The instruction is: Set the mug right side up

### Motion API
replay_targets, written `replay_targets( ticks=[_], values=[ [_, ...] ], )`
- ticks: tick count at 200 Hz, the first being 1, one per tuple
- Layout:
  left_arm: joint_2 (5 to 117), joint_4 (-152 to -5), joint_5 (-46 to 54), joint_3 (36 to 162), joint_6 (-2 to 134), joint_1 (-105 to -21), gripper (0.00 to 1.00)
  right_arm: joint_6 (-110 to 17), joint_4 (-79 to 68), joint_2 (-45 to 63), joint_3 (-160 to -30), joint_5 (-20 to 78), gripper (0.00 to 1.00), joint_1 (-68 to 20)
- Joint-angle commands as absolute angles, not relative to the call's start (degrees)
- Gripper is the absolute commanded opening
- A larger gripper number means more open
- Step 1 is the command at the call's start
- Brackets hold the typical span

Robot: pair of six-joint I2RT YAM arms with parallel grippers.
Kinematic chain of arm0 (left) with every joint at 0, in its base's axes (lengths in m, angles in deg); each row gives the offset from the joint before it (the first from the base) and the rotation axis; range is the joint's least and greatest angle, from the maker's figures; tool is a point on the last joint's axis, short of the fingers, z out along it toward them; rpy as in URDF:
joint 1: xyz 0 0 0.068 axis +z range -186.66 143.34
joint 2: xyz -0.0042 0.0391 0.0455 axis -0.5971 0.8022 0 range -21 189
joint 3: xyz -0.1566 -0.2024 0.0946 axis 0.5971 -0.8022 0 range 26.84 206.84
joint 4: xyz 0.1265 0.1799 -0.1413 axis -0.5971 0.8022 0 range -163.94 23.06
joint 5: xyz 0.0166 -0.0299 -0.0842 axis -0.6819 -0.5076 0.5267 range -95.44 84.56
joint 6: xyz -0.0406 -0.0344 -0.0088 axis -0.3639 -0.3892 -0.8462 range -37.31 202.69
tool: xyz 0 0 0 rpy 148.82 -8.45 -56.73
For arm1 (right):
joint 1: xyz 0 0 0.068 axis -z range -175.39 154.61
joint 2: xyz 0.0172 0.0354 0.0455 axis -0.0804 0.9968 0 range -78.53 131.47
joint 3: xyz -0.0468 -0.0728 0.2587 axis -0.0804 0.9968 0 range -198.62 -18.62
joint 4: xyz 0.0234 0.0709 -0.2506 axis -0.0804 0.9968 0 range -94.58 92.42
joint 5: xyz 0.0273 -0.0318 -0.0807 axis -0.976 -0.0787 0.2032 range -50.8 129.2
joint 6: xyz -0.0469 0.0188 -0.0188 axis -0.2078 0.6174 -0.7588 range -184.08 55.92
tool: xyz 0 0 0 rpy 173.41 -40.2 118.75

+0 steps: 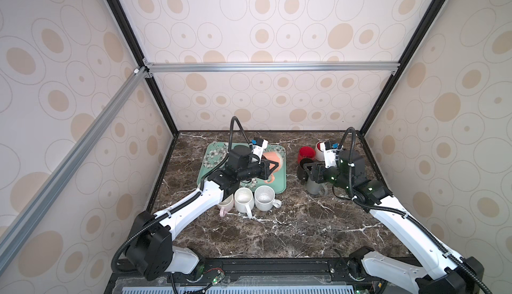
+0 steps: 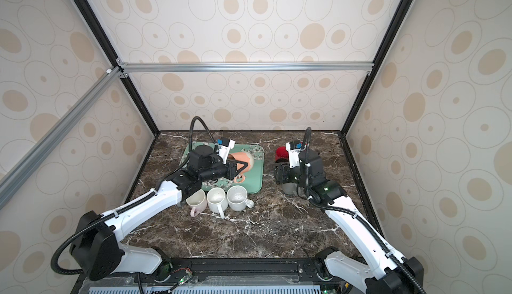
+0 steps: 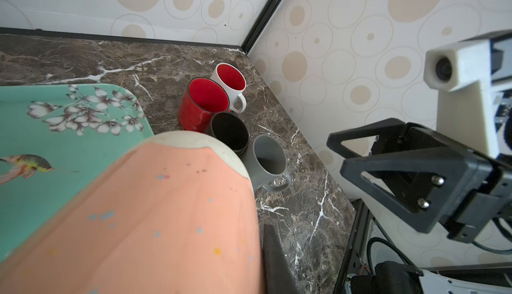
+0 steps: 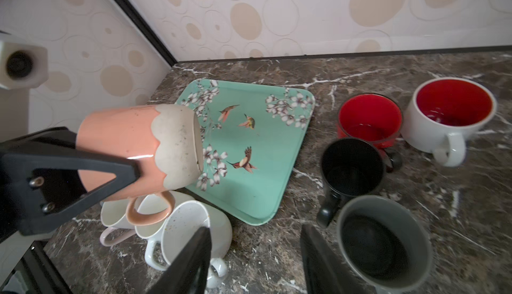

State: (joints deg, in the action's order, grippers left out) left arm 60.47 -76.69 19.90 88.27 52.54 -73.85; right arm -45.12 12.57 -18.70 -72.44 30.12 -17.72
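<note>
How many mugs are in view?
8. Peach mug, on its side in the left claw over the tray; pink-handled mug, white mug and speckled mug at the tray's near edge; red mug, red-lined mug, black mug and gray mug grouped at right. None seems hidden.

Soft, even light filled both top views. The pale walls (image 1: pixel 263 29) read bright, nearly washed out toward the upper corners, while the dark counter (image 1: pixel 277 231) stayed dim by comparison. Shadows on it were faint and soft-edged (no single hard source showed). The wide lens splayed the frame bars (image 1: pixel 69 154) toward the edges. In the left wrist view the mug (image 3: pixel 166 209) was so close that it looked soft, its speckles smeared. In the right wrist view the right end effector's (image 4: pixel 255 231) fingers (image 4: pixel 191 262) were blurred, the upper-left wall was dim and greyish, and a small glare streak lay on the mug's glaze. The tray (image 4: pixel 263 168) looked sharp.
</note>
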Motion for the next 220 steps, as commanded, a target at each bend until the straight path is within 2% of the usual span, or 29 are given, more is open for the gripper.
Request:
replay_targets(
  ticks=[1, 42, 130, 220],
  values=[
    [63.1, -76.4, 16.5, 96.3, 58.4, -77.2, 0.00, -42.8, 16.2, -20.6, -70.7, 27.3, 0.56, -14.6],
    [71.7, -68.7, 13.2, 105.7, 63.9, -83.3, 0.00, -43.6, 19.5, -23.5, -69.2, 28.2, 0.56, -11.8],
    [90.6, -39.4, 3.7, 132.0, 78.6, -93.0, 0.00, -44.5, 22.2, -30.9, -66.5, 36.6, 0.64, -8.4],
    [98.7, -26.1, -2.3, 141.9, 82.8, -95.0, 0.00, -45.2, 22.7, -35.2, -64.9, 45.1, 0.65, -7.7]
  ],
)
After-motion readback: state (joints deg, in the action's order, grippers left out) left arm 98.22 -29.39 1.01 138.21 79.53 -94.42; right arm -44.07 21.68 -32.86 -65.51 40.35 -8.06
